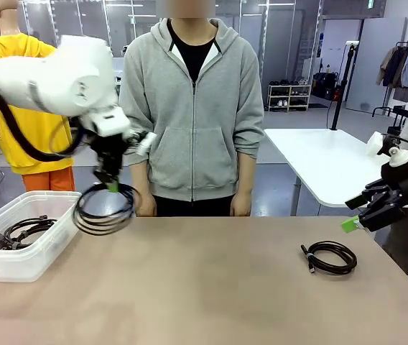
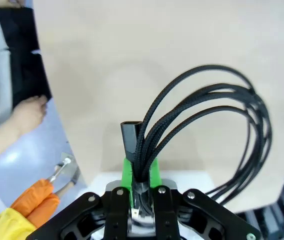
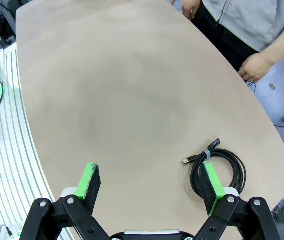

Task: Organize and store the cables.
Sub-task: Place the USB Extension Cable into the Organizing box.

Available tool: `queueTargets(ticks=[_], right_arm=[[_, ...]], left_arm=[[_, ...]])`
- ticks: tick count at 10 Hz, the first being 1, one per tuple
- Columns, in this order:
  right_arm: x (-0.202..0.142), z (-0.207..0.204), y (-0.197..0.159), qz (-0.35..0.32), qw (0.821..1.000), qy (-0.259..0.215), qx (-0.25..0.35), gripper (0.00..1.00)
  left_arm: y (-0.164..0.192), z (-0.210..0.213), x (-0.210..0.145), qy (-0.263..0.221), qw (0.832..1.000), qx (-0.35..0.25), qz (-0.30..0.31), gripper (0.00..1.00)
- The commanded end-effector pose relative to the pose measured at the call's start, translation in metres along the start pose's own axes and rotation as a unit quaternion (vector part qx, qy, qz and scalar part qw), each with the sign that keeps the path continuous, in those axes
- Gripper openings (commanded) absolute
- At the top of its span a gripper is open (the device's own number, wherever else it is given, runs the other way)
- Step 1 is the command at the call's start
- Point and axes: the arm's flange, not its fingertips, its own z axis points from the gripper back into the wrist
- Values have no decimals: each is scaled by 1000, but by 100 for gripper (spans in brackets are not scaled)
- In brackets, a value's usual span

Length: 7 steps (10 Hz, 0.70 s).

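Above the table [image 1: 204, 295], beside the clear bin [image 1: 17, 264], left tool [image 1: 111, 185] clamped on a dangling coiled cable [image 1: 107, 208]; another coil [image 1: 23, 230] inside the bin; right tool [image 1: 353, 213] spread wide, empty, near a third coil [image 1: 331, 256] on the table

At the left end of the desk [image 1: 211, 295] sits a tub [image 1: 14, 269] with one cable [image 1: 28, 228] in it. Just right of the tub, above the desk, a second cable [image 1: 104, 228] hangs from the left pincer [image 1: 110, 186]. A third cable [image 1: 331, 269] lies toward the desk's right side, near the right pincer [image 1: 353, 214]. A person [image 1: 193, 115] stands behind the far edge.
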Motion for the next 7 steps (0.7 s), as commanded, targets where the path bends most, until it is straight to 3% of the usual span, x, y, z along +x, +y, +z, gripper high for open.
queueTargets(ticks=[1,4,7], right_arm=[[3,-1,-1,-9,1000,0,-7,100],[3,-1,-1,-9,1000,0,-7,100],[3,-1,-1,-9,1000,0,-7,100]], left_arm=[[-28,0,-56,2,1000,0,-10,15],[-43,6,-155,22,999,38,-21,15],[-45,-3,-189,21,998,60,-3,15]])
